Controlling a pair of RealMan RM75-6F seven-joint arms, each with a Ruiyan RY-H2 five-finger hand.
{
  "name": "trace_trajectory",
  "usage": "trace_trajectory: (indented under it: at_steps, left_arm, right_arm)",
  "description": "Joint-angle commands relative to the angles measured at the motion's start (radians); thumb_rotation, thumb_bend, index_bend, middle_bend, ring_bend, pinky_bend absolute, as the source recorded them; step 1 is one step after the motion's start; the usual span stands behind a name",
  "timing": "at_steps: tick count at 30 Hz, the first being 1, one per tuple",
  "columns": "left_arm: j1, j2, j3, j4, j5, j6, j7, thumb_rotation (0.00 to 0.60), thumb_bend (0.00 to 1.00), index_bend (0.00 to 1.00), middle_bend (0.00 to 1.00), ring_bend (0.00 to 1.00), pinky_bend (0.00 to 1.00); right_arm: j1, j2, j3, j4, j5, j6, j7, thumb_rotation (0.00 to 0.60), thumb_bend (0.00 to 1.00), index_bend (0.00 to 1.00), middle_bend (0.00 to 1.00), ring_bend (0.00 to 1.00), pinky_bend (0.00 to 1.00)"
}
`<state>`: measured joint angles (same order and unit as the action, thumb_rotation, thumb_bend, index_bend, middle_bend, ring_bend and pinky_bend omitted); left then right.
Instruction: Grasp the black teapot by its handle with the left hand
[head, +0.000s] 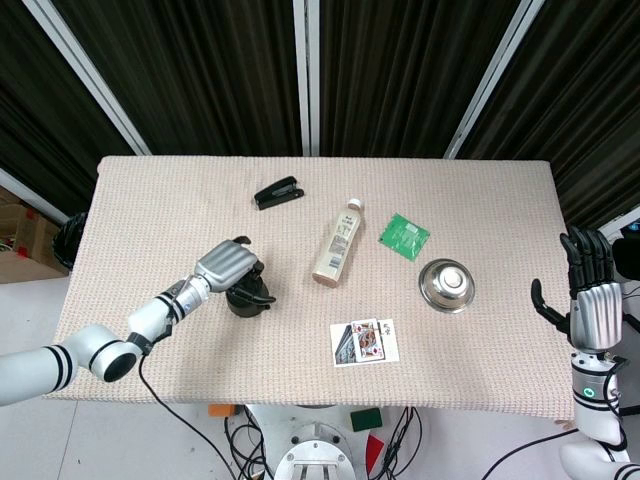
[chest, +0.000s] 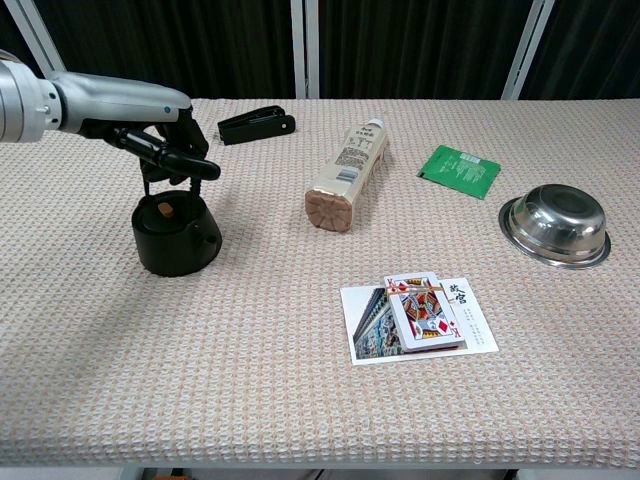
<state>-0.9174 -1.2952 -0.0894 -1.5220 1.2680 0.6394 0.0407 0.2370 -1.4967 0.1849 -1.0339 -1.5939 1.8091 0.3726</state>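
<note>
The black teapot (head: 243, 298) (chest: 172, 235) stands upright on the left part of the table, with a small brown knob on its lid. Its thin wire handle (chest: 147, 184) rises at the pot's left side and disappears behind my fingers. My left hand (head: 228, 267) (chest: 155, 140) hovers right above the pot, palm down. Its dark fingers (chest: 190, 165) reach out over the lid, slightly bent and spread. No closed grip on the handle shows. My right hand (head: 590, 300) is held upright beyond the table's right edge, fingers apart and empty.
A black stapler (head: 278, 193) (chest: 257, 125) lies behind the teapot. A beige bottle (head: 338, 245) (chest: 345, 175) lies on its side at the centre. A green packet (chest: 459, 166), a steel bowl (chest: 556, 225) and playing cards on a photo card (chest: 425, 315) lie to the right.
</note>
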Motion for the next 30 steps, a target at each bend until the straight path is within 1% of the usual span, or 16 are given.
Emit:
trace_trajectory:
  at_steps: [1, 7, 11, 18, 25, 30]
  left_arm:
    - [-0.003, 0.012, 0.003, -0.014, -0.010, -0.018, -0.012, 0.092, 0.00, 0.66, 0.73, 0.66, 0.17]
    - [-0.014, 0.036, 0.012, -0.040, -0.025, -0.062, -0.027, 0.097, 0.00, 0.67, 0.74, 0.67, 0.17]
    - [-0.015, 0.041, 0.019, -0.049, -0.031, -0.064, -0.016, 0.097, 0.00, 0.67, 0.74, 0.67, 0.17]
    - [-0.012, 0.076, 0.020, -0.092, -0.029, -0.057, -0.020, 0.095, 0.00, 0.68, 0.77, 0.69, 0.17]
    - [-0.019, 0.108, 0.026, -0.116, -0.031, -0.089, -0.041, 0.100, 0.00, 0.72, 0.83, 0.75, 0.18]
    - [-0.021, 0.111, 0.023, -0.108, -0.030, -0.099, -0.065, 0.102, 0.00, 0.78, 0.90, 0.82, 0.18]
  right_arm:
    - [0.000, 0.001, 0.000, -0.002, 0.001, -0.002, -0.001, 0.600, 0.44, 0.00, 0.00, 0.00, 0.00]
    - [0.000, 0.001, -0.002, -0.002, 0.000, -0.009, -0.005, 0.600, 0.44, 0.00, 0.00, 0.00, 0.00]
    - [0.000, -0.001, -0.002, 0.000, 0.003, -0.015, -0.003, 0.600, 0.44, 0.00, 0.00, 0.00, 0.00]
    - [-0.001, -0.001, -0.003, 0.002, 0.003, -0.017, -0.005, 0.600, 0.44, 0.00, 0.00, 0.00, 0.00]
    - [-0.001, -0.003, -0.004, 0.000, 0.000, -0.018, -0.009, 0.600, 0.44, 0.00, 0.00, 0.00, 0.00]
    - [0.000, -0.003, -0.002, -0.004, 0.001, -0.018, -0.011, 0.600, 0.44, 0.00, 0.00, 0.00, 0.00]
